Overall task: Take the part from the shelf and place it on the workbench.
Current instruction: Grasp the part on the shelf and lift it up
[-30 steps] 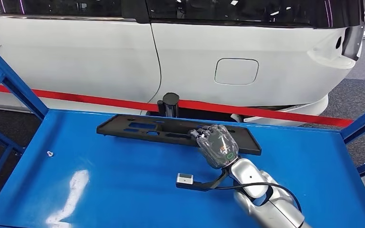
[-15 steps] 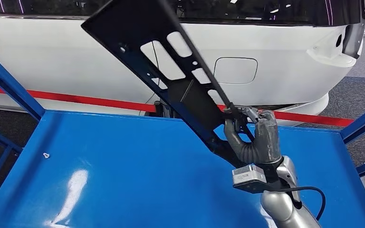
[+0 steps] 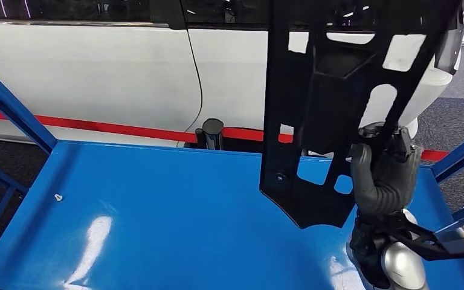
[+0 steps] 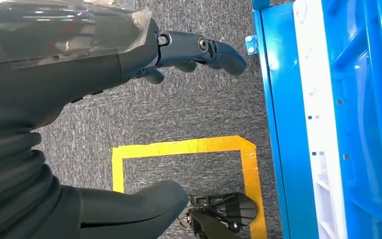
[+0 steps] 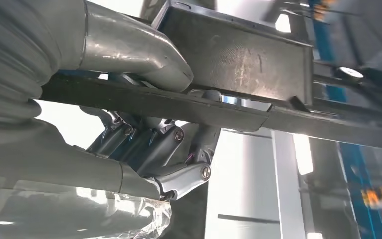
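The part (image 3: 314,109) is a long flat black plastic panel with several cut-out slots. It stands almost upright, lifted above the blue shelf (image 3: 157,211) at the right side of the head view. My right hand (image 3: 383,175) grips its lower right edge. In the right wrist view, the thumb lies on one side of the part (image 5: 238,59) and the fingers (image 5: 169,144) curl around the other. My left hand (image 4: 79,99) hangs over the floor, fingers apart, holding nothing.
A white car body (image 3: 127,72) stands just behind the shelf, with a red strip (image 3: 96,127) along its base. Blue frame posts (image 3: 12,109) rise at both shelf ends. Yellow floor tape (image 4: 179,149) and a blue crate (image 4: 348,124) lie below my left hand.
My right hand has raised the part further and swung it from a leftward slant to nearly upright. A second ago the part lay flat on the shelf.
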